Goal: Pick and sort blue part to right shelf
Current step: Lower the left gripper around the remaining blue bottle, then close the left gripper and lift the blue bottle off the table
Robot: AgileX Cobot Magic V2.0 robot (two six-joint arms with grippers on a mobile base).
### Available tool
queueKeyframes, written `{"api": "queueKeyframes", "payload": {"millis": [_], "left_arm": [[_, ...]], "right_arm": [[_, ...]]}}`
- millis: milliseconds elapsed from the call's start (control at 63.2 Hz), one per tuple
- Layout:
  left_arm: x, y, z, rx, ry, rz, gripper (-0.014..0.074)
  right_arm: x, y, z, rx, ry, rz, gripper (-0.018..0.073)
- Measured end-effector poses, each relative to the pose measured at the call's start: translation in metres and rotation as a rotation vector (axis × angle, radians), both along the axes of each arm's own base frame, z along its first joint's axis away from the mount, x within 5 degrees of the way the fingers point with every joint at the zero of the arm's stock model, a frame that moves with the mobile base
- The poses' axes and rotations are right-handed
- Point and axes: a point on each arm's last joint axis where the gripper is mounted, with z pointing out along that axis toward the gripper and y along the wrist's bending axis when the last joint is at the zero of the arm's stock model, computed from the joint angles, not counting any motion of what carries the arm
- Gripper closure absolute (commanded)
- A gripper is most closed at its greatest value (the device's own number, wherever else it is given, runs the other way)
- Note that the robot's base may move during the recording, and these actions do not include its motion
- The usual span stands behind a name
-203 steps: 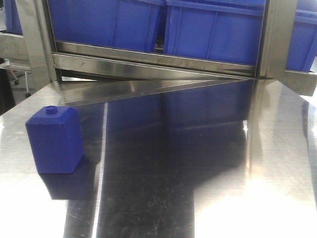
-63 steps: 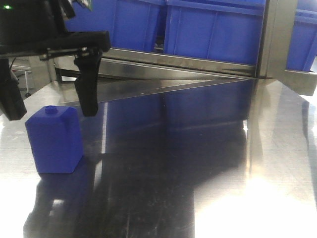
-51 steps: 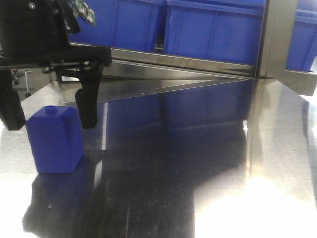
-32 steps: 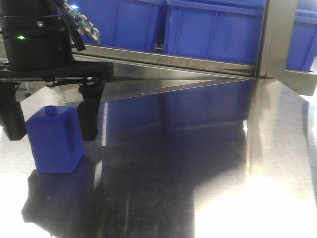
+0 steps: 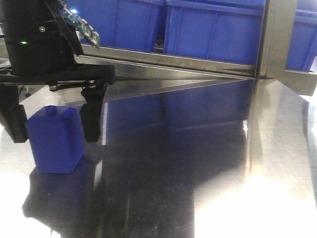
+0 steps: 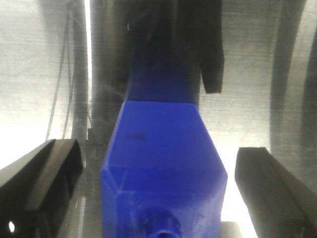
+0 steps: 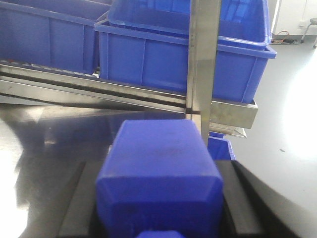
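Left gripper (image 5: 53,135) hangs wide open and low over the steel table (image 5: 223,178), fingers (image 6: 47,183) straddling the squat blue block (image 5: 54,141) with the small round cap. There's a clear gap on each side, so no contact. On the right wrist camera, the right gripper (image 7: 156,171) is clamped on the blue part (image 7: 158,144), cap end toward the lens. The right shelf (image 7: 203,64) and its blue bins (image 7: 163,62) sit straight ahead of it.
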Motion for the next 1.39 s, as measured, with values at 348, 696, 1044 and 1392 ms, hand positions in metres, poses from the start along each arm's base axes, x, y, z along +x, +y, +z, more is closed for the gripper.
{"api": "queueKeyframes", "payload": {"millis": [348,696,1044,1392], "left_arm": [[-0.0042,0.0041,-0.0077,0.032,0.026,-0.005,-0.0052],[-0.0030,0.0033,-0.0082,0.023,0.011,-0.005,0.0022],[-0.0031,0.0016,-0.0082,0.004,0.012,0.001,0.0162],[-0.0032,0.0011,-0.0081,-0.001,0.014,0.004,0.0246]], "right_arm": [[0.0000,0.0000,0.0000,0.000,0.000,0.000,0.0112],[0.0000,0.0000,-0.0001,-0.001,0.001,0.000,0.0112],[0.0000,0.0000,-0.0001,-0.001,0.001,0.000,0.0112],[0.0000,0.0000,-0.0001,-0.001,0.001,0.000,0.0112]]}}
